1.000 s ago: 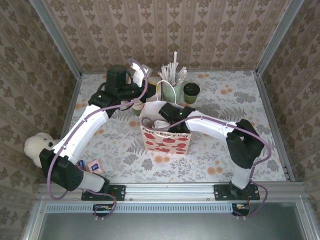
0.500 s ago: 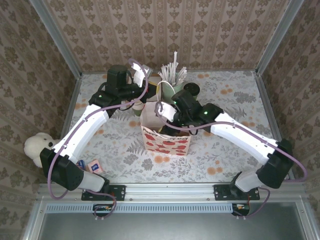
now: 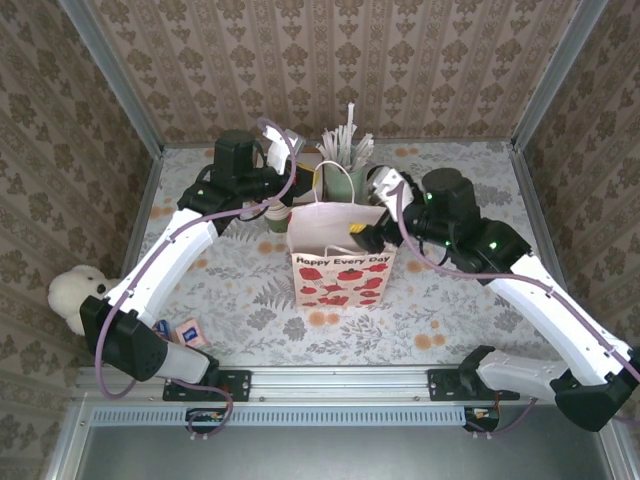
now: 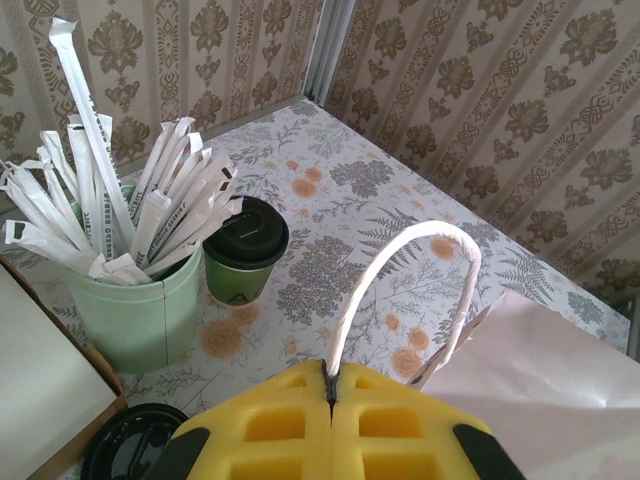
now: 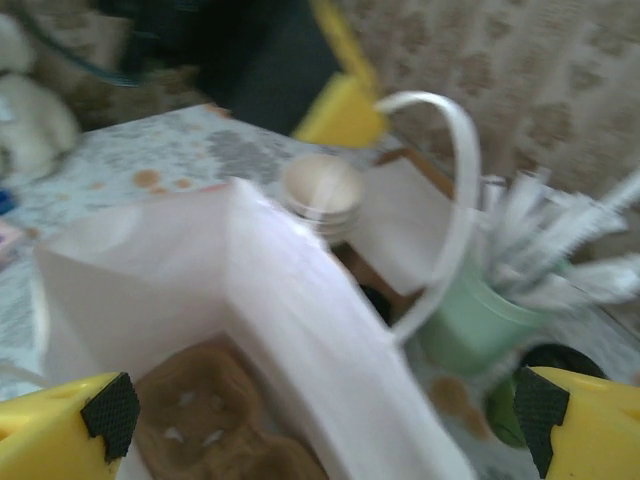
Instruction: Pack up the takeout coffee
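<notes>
Just behind the paper bag [image 3: 340, 265], the takeout coffee [image 4: 245, 255] is seen upright on the desk [image 4: 400, 190]. The bag's handle [image 4: 400, 262] is pinched shut in the left pincer [image 4: 330, 398]; the right pincer [image 5: 320, 425], spread wide and empty over the bag's rim, should be lowered squarely around the cup's body

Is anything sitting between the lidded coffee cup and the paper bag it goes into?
Nothing visible: bare table separates the coffee cup from the paper bag. The straw cup stands beside it, off that line.

straw cup [image 4: 135, 315] close beside takeout coffee [image 4: 245, 255]
</notes>
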You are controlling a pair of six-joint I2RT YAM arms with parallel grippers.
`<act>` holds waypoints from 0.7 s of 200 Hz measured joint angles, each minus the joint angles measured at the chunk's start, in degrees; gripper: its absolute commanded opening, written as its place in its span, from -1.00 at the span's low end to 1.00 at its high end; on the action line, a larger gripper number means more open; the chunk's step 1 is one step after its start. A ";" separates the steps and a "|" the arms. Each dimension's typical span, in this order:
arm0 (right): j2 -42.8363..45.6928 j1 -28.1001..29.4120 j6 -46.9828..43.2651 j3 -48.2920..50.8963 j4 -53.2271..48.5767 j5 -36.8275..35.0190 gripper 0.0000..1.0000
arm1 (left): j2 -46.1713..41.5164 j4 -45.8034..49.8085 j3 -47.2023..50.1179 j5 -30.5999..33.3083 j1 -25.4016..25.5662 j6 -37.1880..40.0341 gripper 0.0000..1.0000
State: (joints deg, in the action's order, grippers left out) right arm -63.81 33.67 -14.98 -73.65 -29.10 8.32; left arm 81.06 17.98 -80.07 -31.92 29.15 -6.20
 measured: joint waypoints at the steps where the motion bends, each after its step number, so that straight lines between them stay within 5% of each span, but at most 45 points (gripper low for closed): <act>1: -0.02 -0.35 0.02 0.00 -0.02 -0.15 0.94 | 0.00 0.00 0.00 -0.04 0.00 0.00 -1.00; 50: -5.25 -7.34 -0.22 -1.53 -5.33 1.40 0.88 | 0.00 -0.02 0.00 -0.96 0.00 0.00 -1.00; 140: -24.98 -9.60 -9.53 -17.94 -14.95 9.79 0.67 | 0.24 -0.04 -0.02 -2.89 0.00 -0.02 -1.00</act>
State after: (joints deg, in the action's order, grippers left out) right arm -88.79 24.08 -24.51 -91.59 -44.05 18.11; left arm 81.30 17.93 -80.09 -34.81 29.15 -6.22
